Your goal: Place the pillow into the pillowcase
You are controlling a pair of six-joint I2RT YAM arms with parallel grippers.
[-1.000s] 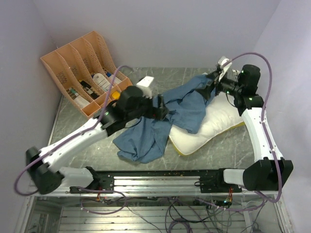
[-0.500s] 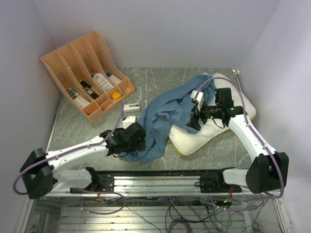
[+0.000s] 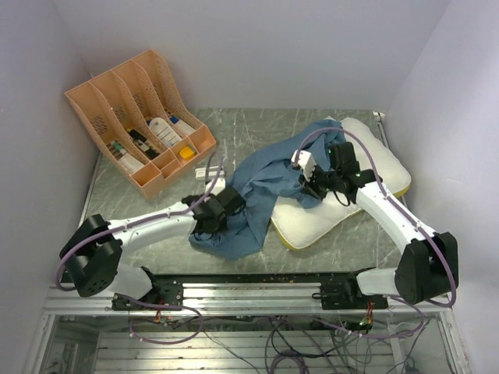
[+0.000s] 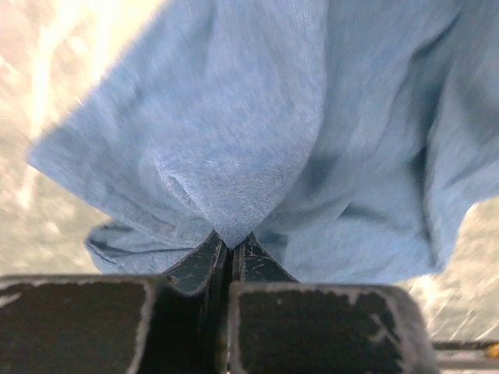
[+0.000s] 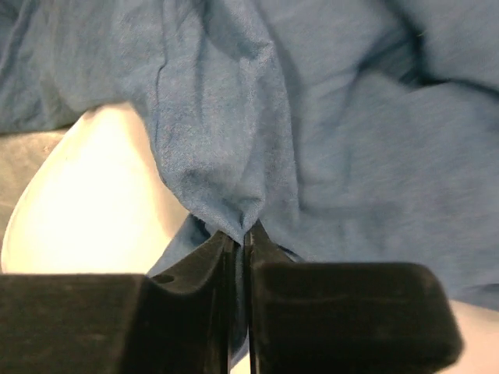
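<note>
The blue pillowcase [image 3: 269, 183] lies crumpled across the table's middle, its right part draped over the cream-white pillow [image 3: 343, 206] with the yellow edge. My left gripper [image 3: 221, 220] is at the pillowcase's lower-left part, shut on a fold of it [image 4: 231, 243]. My right gripper [image 3: 306, 189] sits over the pillow's left half and is shut on a pinch of the pillowcase [image 5: 243, 230]. In the right wrist view the pillow [image 5: 93, 202] shows bright to the left, under the blue cloth [image 5: 351, 156].
An orange file organiser [image 3: 136, 117] with bottles and small items stands at the back left. A small white box [image 3: 207, 169] lies on the grey marbled table [image 3: 140, 199] beside the left arm. Purple walls close in on three sides.
Both arms came down onto the pillowcase and their grippers closed on the fabric. The left gripper shifted left toward the cloth's lower part; the right gripper moved left over the pillow.
</note>
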